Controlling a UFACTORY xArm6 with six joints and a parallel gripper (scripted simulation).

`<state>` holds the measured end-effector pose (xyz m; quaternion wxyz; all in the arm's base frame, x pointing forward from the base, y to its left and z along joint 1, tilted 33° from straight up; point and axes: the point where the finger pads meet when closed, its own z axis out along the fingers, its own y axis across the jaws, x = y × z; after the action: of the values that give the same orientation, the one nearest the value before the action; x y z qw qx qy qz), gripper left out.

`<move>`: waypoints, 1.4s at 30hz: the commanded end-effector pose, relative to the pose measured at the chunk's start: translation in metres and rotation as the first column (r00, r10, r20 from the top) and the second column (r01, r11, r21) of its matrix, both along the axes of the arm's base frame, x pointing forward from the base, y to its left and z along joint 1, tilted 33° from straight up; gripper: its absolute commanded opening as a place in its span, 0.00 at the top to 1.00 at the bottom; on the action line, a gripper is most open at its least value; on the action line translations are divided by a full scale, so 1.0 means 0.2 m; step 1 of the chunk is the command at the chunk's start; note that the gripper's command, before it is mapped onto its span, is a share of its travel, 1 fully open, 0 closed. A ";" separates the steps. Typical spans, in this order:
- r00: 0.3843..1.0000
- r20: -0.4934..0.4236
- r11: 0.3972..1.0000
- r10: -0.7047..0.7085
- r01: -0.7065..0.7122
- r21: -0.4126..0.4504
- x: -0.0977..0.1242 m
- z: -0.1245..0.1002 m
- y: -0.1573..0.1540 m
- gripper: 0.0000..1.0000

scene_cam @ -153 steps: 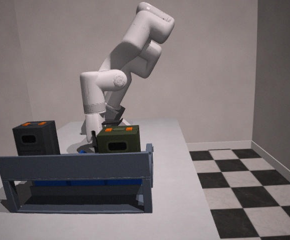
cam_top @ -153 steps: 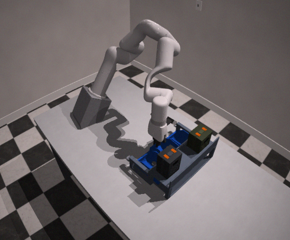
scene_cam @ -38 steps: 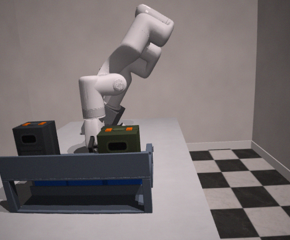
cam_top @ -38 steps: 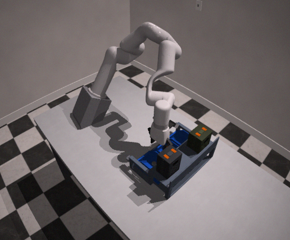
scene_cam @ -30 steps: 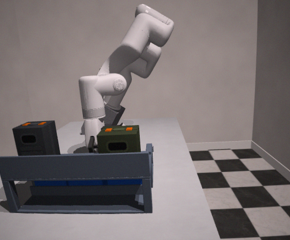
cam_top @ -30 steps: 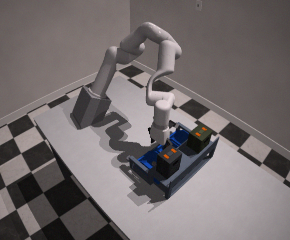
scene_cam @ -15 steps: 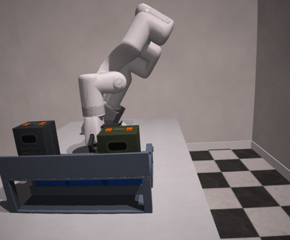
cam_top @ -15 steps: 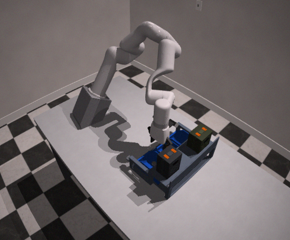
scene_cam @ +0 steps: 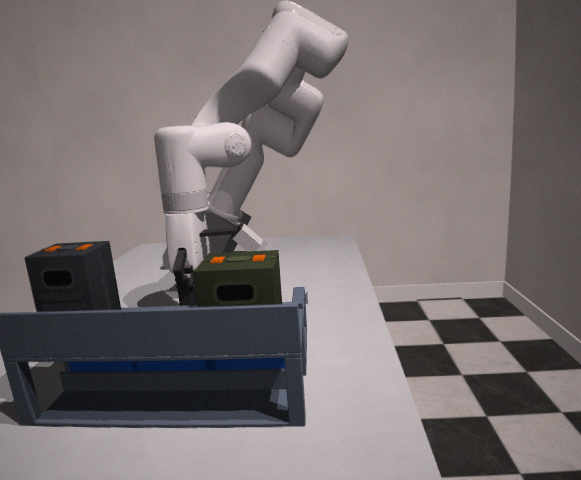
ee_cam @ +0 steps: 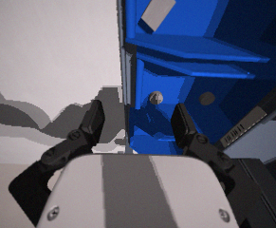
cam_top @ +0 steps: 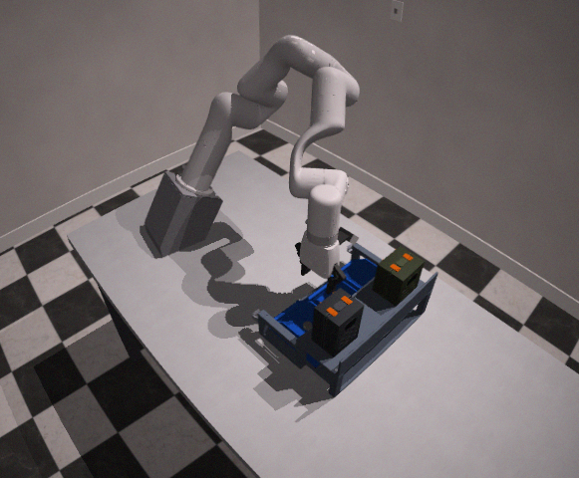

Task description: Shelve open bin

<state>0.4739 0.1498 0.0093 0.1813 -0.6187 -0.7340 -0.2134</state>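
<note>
Between the counter's two long edges, well in from the corners at the arm's end, I have the rack standing with its row of blue bins; three show from behind, their undersides in line, so the task's bin sits in that row, though I cannot tell which one it is. My claw is wide apart with nothing gripped; on the wrist view it straddles the row's front edge, one finger on the outer side, the other over a bin holding round parts; next to that bin, another holds a pale block. On the rack's board, the dark case stands nearer the left long edge in the top view, the green case nearer the right one; both are upright and apart; the arm's base stands near the counter's far short edge.
</note>
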 end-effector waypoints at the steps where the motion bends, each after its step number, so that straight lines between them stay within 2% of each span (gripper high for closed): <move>1: 1.000 0.006 1.000 -0.002 0.002 0.000 0.01 0.14 -0.09 0.00; 3: 1.000 0.006 1.000 -0.002 0.002 0.000 0.01 0.23 -0.15 0.00; 42: 1.000 0.006 1.000 -0.002 0.002 0.000 0.01 0.23 -0.15 0.00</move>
<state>0.4748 0.1209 0.0550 0.1802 -0.6188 -0.7340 -0.2142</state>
